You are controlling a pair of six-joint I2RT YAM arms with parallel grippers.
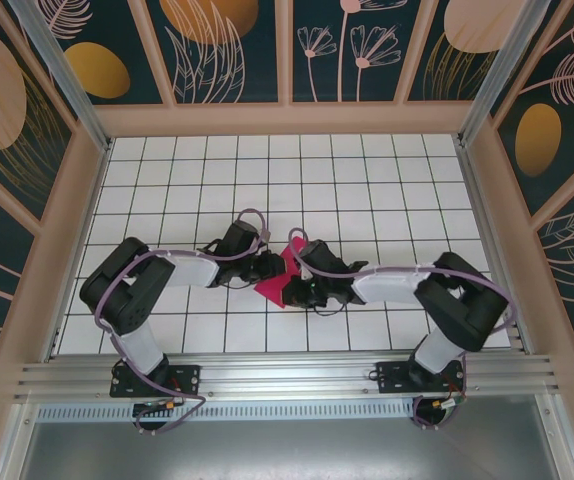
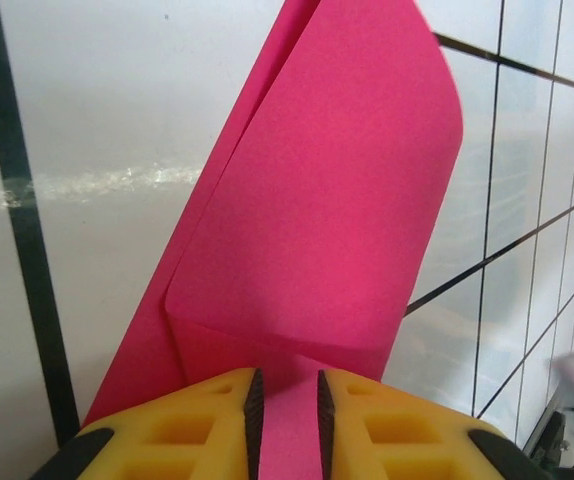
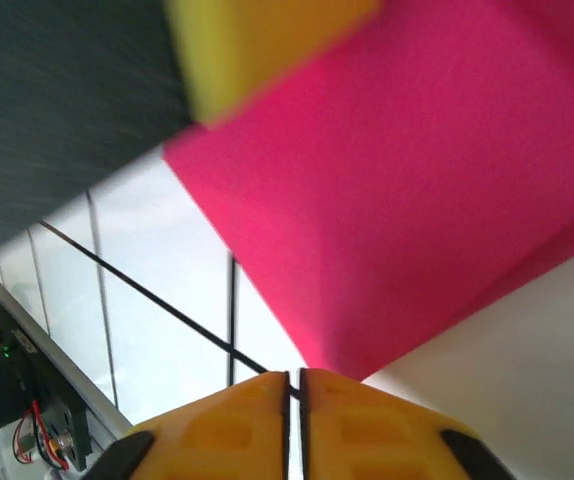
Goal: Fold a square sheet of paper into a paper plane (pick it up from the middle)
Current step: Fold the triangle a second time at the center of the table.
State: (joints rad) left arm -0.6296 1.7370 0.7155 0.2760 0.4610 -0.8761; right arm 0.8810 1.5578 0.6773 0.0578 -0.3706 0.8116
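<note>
Folding the pink paper (image 2: pixel 317 200) mid-crease, we have it lying between both arms on the white tabletop (image 1: pixel 367 180), our left pincer (image 2: pixel 287 420) partly open over it, our right pincer (image 3: pixel 294 400) nearly closed on nothing, which we judge must regrip before pressing the next fold.

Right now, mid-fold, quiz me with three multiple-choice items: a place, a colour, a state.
1. Where is the paper?
A. between the two grippers
B. at the far wall
C. on the rail

2. Its colour?
A. blue
B. magenta-pink
C. white

3. In the left wrist view, the left gripper is:
A. partly open, holding nothing
B. closed on the paper
C. holding a cable

Answers:
1 A, it lies mid-table where both arms meet.
2 B, plain in every view.
3 A, the paper seen between its pads lies below them.
</note>
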